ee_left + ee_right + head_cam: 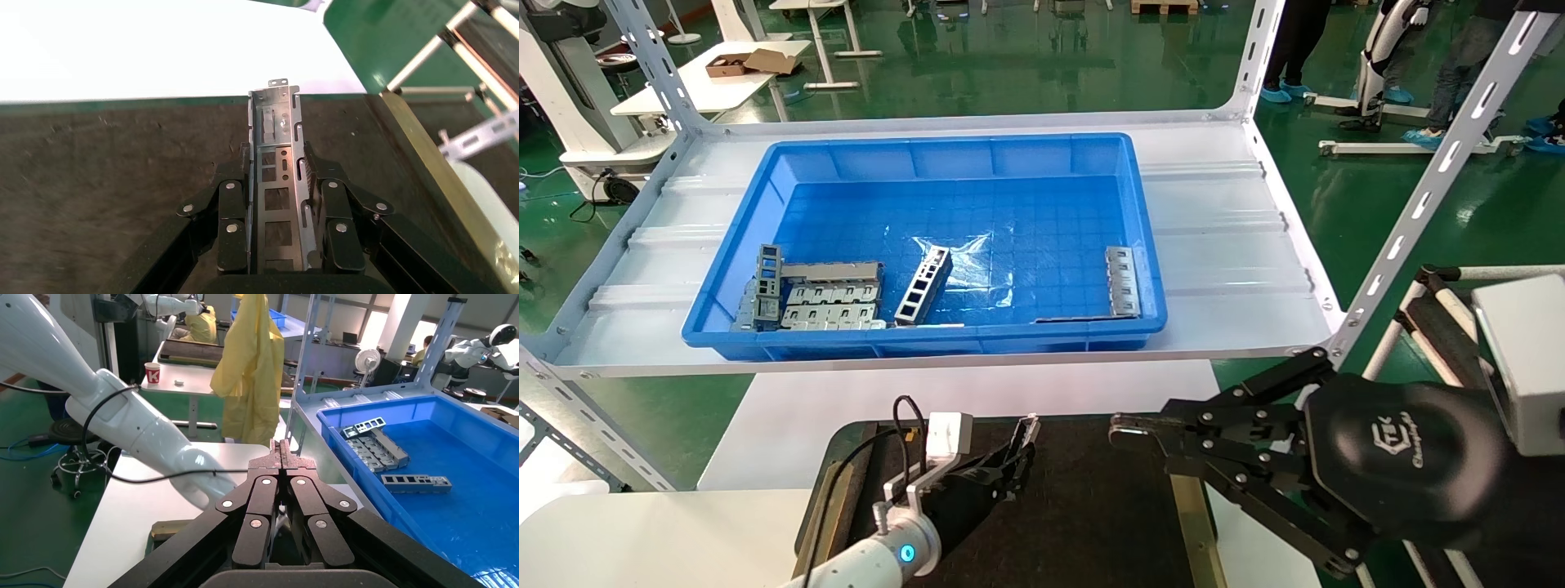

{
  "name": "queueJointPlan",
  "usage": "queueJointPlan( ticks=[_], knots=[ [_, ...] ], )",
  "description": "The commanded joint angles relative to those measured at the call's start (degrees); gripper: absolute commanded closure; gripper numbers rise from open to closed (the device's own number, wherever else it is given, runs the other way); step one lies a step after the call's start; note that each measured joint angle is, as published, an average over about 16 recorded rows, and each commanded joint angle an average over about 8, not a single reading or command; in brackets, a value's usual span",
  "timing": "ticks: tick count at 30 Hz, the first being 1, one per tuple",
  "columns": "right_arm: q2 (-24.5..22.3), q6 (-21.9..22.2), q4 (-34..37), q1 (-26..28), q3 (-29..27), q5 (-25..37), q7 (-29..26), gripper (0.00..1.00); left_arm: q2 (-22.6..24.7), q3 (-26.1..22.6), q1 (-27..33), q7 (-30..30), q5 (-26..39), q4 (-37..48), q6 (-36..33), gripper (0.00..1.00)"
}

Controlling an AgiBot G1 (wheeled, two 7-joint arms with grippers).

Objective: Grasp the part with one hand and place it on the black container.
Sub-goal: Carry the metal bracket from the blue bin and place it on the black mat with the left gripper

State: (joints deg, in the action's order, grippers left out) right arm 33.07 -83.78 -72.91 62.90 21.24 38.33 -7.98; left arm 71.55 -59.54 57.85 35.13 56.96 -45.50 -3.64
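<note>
The part (278, 138) is a narrow silver-grey metal channel with slots, and my left gripper (276, 165) is shut on its two long sides. The part's free end (1028, 427) sticks out past the fingertips. Gripper and part are low over the black container (110, 177), a flat tray with a dark felt surface (1091, 506) and a brass strip (437, 180) along its side. Whether the part touches the felt I cannot tell. My right gripper (1128, 433) hangs shut and empty over the tray's right side, its fingertips (281, 452) pressed together.
A deep blue bin (944, 147) stands on the white shelf behind the tray. It holds a ladder-like strip (923, 286), flat grey plates (834, 304) and another metal piece (1124, 280). Slotted shelf posts (1434, 175) rise at the right.
</note>
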Motion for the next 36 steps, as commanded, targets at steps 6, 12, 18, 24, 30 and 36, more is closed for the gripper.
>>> queueJointPlan(
  ticks=[6,12,18,24,30,36],
  knots=[
    [0.0,0.0,0.0,0.0,0.0,0.0,0.0,1.00,5.3,-3.0,2.1,3.6,-2.8,7.2,4.9,1.00],
    [0.0,0.0,0.0,0.0,0.0,0.0,0.0,1.00,6.3,-6.8,3.9,6.4,-6.5,10.2,6.0,1.00],
    [0.0,0.0,0.0,0.0,0.0,0.0,0.0,1.00,6.5,-11.5,5.2,8.7,-10.2,11.2,6.8,1.00],
    [0.0,0.0,0.0,0.0,0.0,0.0,0.0,0.81,6.5,-16.3,6.1,10.0,-13.5,11.2,8.5,0.96],
    [0.0,0.0,0.0,0.0,0.0,0.0,0.0,0.06,6.6,-20.9,6.8,10.5,-17.2,10.7,10.7,0.27],
    [0.0,0.0,0.0,0.0,0.0,0.0,0.0,0.00,6.6,-24.9,7.7,10.3,-21.6,10.0,13.1,0.00]
  ],
)
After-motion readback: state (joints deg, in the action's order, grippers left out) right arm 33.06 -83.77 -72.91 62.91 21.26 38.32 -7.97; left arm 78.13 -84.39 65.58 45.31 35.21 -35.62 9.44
